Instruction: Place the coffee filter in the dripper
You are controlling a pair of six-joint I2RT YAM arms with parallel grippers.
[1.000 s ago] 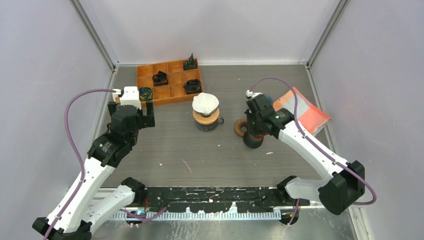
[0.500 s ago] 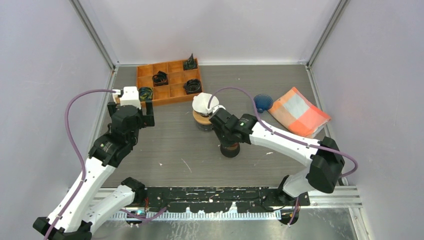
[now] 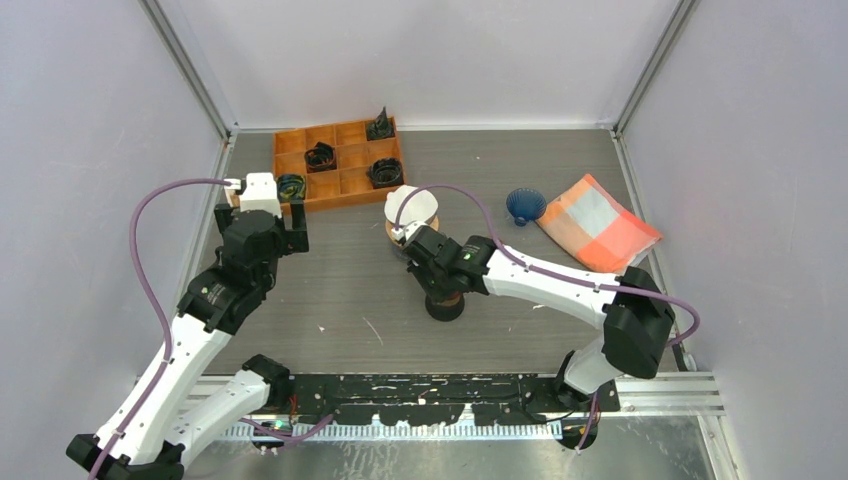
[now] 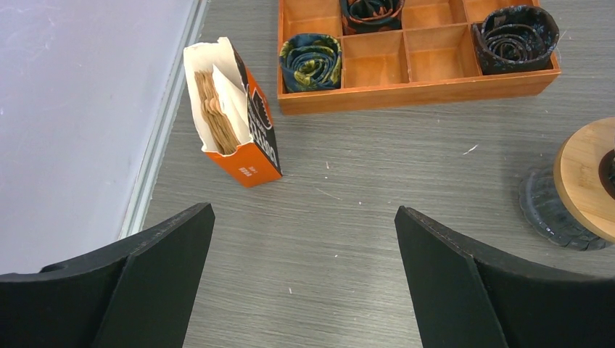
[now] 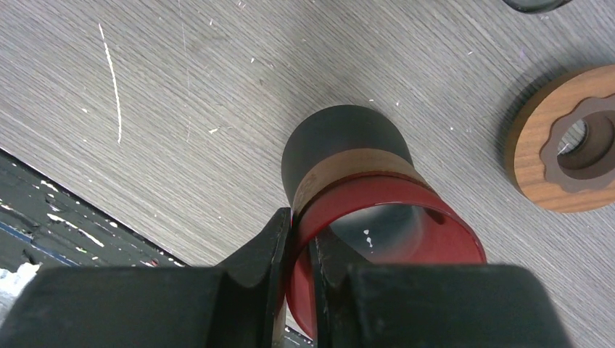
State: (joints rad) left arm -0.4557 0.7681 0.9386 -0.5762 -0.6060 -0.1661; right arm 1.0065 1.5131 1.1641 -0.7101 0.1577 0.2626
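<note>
A white coffee filter [image 3: 411, 207] sits as a cone on top of the dripper [image 3: 394, 231], which has a wooden collar and a dark glass base. Right in front of it, my right gripper [image 3: 440, 287] [image 5: 301, 225] is shut on the rim of a black cup [image 3: 445, 306] [image 5: 341, 141] with a brown band and a red inside. One finger is inside the rim and one outside. My left gripper [image 3: 262, 222] [image 4: 304, 217] hangs open over bare table at the left, holding nothing. My right wrist hides part of the dripper.
An orange divided tray [image 3: 340, 160] [image 4: 413, 80] of dark rolled items stands at the back. An orange box of paper filters [image 4: 236, 119] stands beside it. A wooden ring [image 5: 573, 141] lies near the cup. A blue cup [image 3: 525, 204] and an orange-white cloth [image 3: 600, 225] are at the right.
My right arm has swung left with the cup, from the right of the dripper to just in front of it. The left arm has not moved.
</note>
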